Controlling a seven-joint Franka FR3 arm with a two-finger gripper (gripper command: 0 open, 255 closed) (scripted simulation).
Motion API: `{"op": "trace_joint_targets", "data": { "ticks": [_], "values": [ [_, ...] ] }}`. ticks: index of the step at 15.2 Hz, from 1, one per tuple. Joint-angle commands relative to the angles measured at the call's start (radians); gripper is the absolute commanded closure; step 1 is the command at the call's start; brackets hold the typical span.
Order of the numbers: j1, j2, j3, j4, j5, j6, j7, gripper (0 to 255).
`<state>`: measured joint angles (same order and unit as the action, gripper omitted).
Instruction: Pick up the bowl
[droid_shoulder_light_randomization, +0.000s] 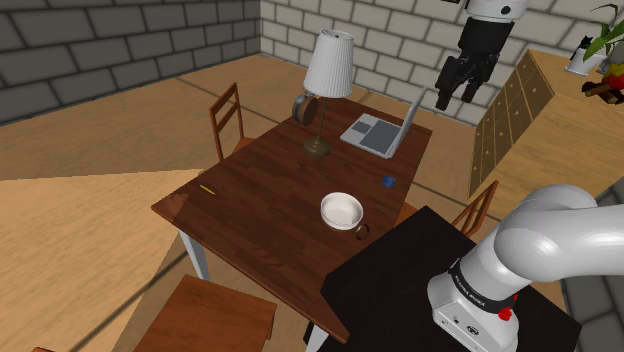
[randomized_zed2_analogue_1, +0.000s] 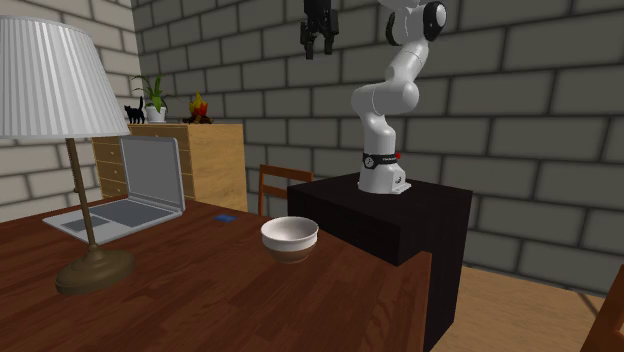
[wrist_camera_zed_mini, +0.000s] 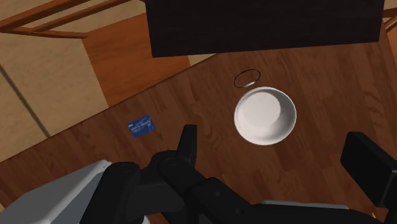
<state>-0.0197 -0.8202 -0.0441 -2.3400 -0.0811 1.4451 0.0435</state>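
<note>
A white bowl (droid_shoulder_light_randomization: 342, 211) stands upright on the dark wooden table (droid_shoulder_light_randomization: 270, 200), near the edge closest to the black stand (droid_shoulder_light_randomization: 410, 285). In the second exterior view the bowl (randomized_zed2_analogue_1: 290, 236) sits toward the table's right end. My black gripper (droid_shoulder_light_randomization: 455, 96) hangs high in the air, well above the table and far from the bowl, its fingers apart and holding nothing. It also hangs near the ceiling line in the second exterior view (randomized_zed2_analogue_1: 318, 47). In the wrist view the bowl (wrist_camera_zed_mini: 264, 115) lies far below, between and beyond the spread fingers (wrist_camera_zed_mini: 187, 144).
A lamp (droid_shoulder_light_randomization: 328, 70) and an open laptop (droid_shoulder_light_randomization: 381, 130) stand at the table's far end. A small blue card (droid_shoulder_light_randomization: 387, 181), a thin dark ring (wrist_camera_zed_mini: 246, 79) beside the bowl and a yellow pencil (droid_shoulder_light_randomization: 207, 188) lie on the table. Chairs (droid_shoulder_light_randomization: 228, 118) surround it; a wooden dresser (droid_shoulder_light_randomization: 520, 100) stands by the wall.
</note>
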Motion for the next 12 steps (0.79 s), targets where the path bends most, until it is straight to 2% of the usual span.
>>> {"op": "trace_joint_targets", "data": {
  "ticks": [1,7,12],
  "values": [
    [0.000,0.000,0.000,0.000,0.000,0.000,0.000,0],
    [0.018,0.029,0.047,-0.172,0.020,0.208,0.061,0],
    [0.035,0.102,0.087,-0.281,0.033,0.396,0.113,0]
  ]
}}
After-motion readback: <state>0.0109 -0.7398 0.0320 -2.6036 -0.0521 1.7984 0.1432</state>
